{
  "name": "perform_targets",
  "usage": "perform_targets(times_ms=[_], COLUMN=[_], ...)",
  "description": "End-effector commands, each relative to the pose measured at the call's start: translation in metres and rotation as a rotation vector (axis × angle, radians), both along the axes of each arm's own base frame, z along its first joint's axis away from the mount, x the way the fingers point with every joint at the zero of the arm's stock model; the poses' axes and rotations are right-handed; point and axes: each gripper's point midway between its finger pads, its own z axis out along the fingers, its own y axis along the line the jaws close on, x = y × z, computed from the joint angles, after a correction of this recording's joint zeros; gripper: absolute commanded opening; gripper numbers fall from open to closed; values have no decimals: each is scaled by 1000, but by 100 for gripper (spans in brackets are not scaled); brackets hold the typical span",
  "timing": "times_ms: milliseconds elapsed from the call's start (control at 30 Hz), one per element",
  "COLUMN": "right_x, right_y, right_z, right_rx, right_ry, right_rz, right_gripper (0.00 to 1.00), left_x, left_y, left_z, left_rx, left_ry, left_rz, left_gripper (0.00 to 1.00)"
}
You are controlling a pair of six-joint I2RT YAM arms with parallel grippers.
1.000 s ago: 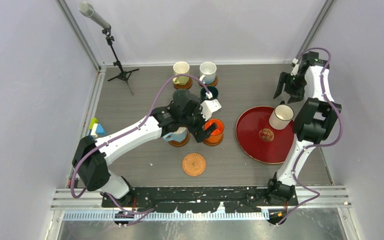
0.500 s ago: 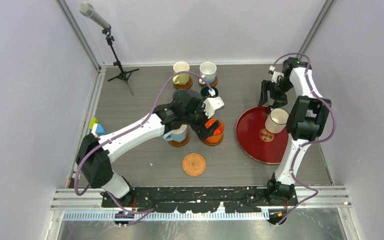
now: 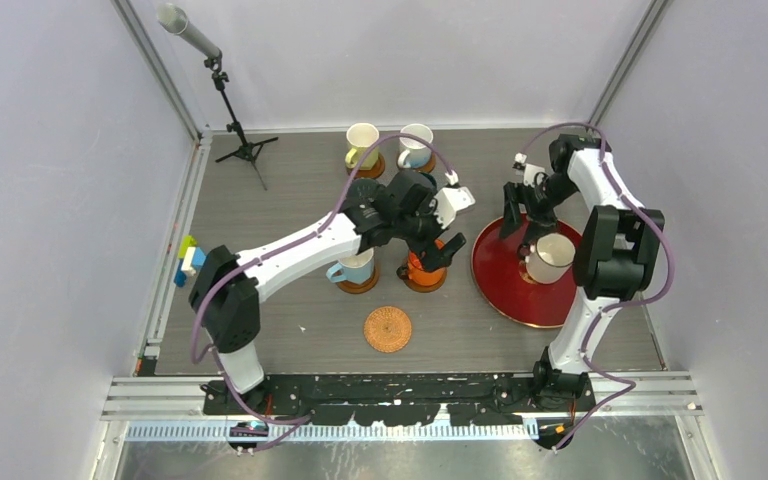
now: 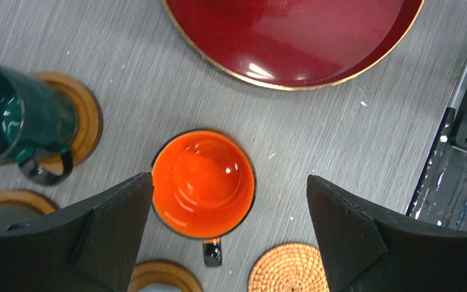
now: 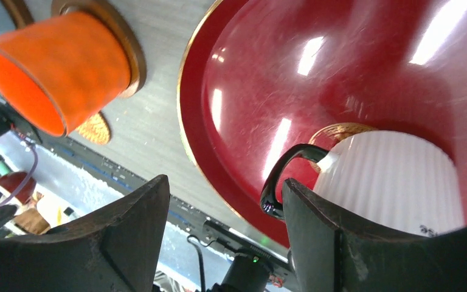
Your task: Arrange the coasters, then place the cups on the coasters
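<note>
My left gripper hangs open above the orange cup, one finger on each side, touching nothing. Seen from the right wrist, this cup stands on a wooden coaster. The dark green cup sits on its coaster, and the woven coaster lies bare. Open as well, my right gripper is low beside the cream cup, its dark handle next to one finger. From above I see the pale yellow cup, white cup and light-blue cup on coasters.
The cream cup stands on the big red tray at the right. A microphone tripod is at the back left, and small coloured blocks lie at the left edge. The woven coaster sits near the front.
The left gripper shifted a little to the right, staying above the orange cup. The right arm moved level to beside the cream cup, which now sits nearer the tray's middle.
</note>
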Motion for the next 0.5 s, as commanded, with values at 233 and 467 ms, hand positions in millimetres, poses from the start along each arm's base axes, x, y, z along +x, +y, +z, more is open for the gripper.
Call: perform_targets(times_ms=[233,467], right_x=[-52,-25], right_y=[21,-31], right_z=[47,105], right_rx=[150,164], right_ry=[6,-226], right_rz=[39,-171], right_gripper=[72,74], left_x=[-29,-28], left_y=[-73,-113], left_z=[11,-14], left_rx=[-25,54], left_ry=[-69,-82], left_rz=[-197,-187], left_gripper=[91,91])
